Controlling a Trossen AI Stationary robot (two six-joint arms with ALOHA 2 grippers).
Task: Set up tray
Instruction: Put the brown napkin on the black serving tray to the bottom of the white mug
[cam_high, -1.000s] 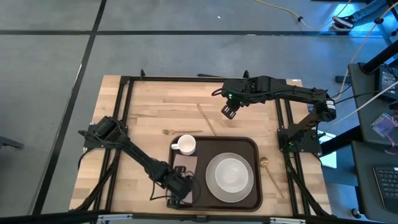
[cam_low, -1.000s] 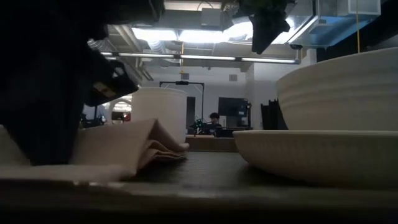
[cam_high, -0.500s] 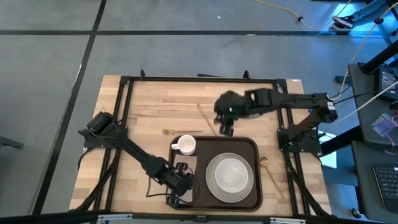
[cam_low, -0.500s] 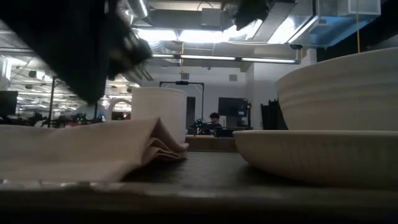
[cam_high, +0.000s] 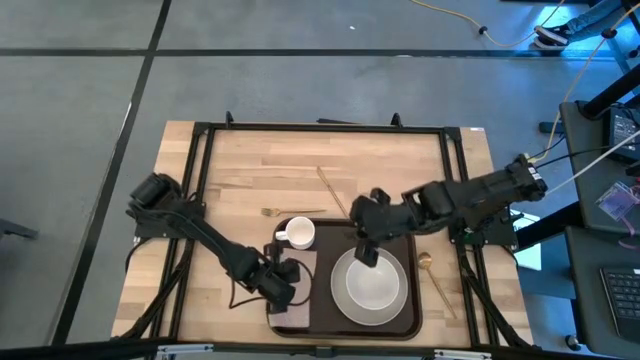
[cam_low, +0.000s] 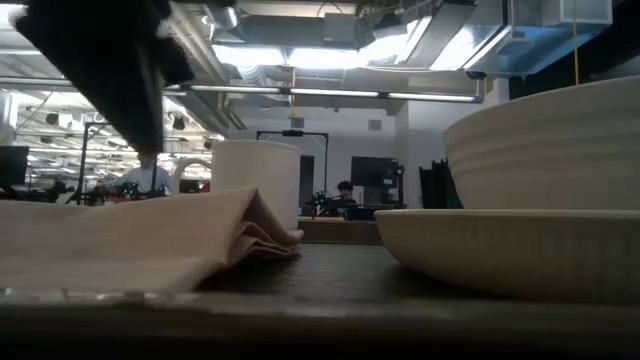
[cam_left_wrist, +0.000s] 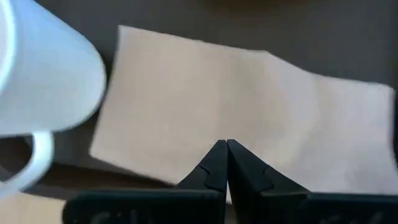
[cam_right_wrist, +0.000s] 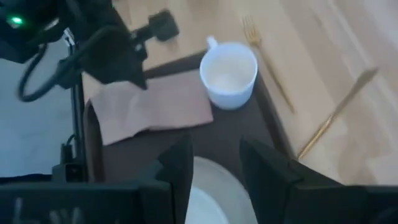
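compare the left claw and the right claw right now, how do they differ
The left claw has its two fingers pressed shut, with nothing between them; the right claw is open, a clear gap between its fingers. The left claw is over the tan napkin at the tray's left end; the right claw is over the far rim of the white plate. Both are dark and over the tray.

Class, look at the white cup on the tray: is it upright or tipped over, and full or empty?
Upright and empty: the white cup stands with its mouth up on the tray, its pale inside bare.
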